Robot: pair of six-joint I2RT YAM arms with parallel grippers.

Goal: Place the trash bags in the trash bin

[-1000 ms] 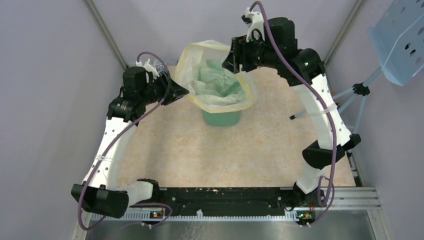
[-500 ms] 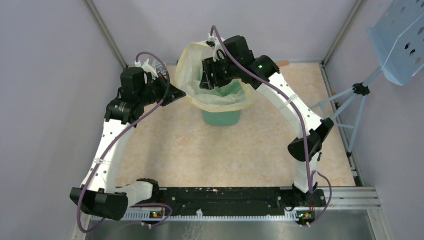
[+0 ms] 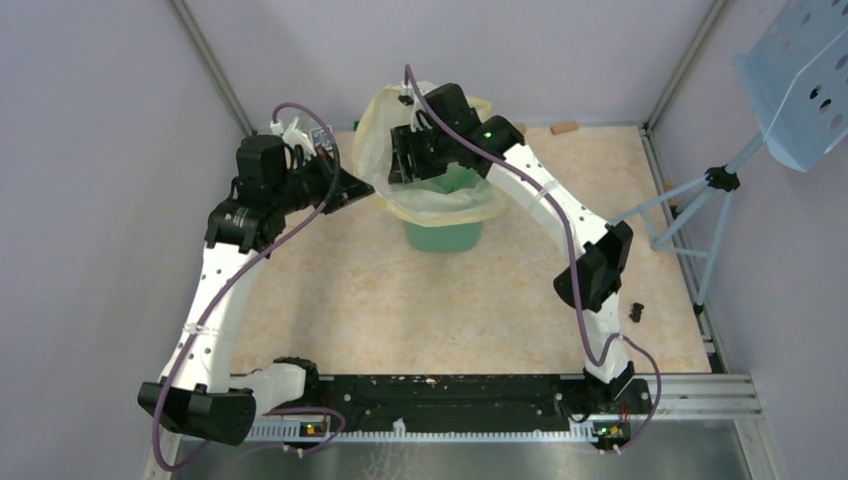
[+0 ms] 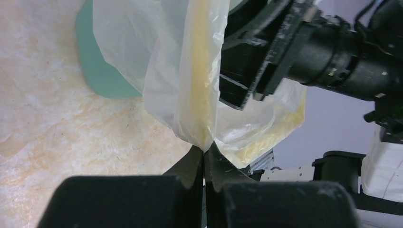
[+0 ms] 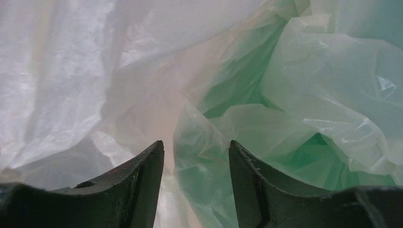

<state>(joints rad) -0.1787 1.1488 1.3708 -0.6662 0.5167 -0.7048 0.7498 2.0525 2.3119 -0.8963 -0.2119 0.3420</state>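
Swinging in from the rear right, the right end effector (image 5: 196,147) now hangs inside the mouth of the trash bin (image 3: 443,236), where a second ago it was up beside the rim. Its fingers stand partly apart and grip nothing; its wrist view shows only crumpled film, green-tinted where the bin shows through. Over the same second the left end effector (image 4: 204,154) has gone from half open to fully closed on the trash bag (image 4: 190,71), pinching a fold of its yellowish rim band just outside the bin's left side.

The bag sits in the bin at the back of the desk (image 3: 400,300). Its body is bunched inside, and its rim is turned out over the front wall and stands tall at the rear left. My reading is that the left side anchors the rim while the right is placed to push the loose film down, so the lining step is under way rather than finished.

From above, the right wrist leaves its own fingertips in view but covers much of the opening. Whether those fingers touch the film cannot be told. The bin's floor, and how deep the bag reaches, are hidden. The bag also covers most of the bin's rim, so its seating there is unclear. A small dark object (image 3: 636,311) lies on the desk near the right edge, too small to identify.
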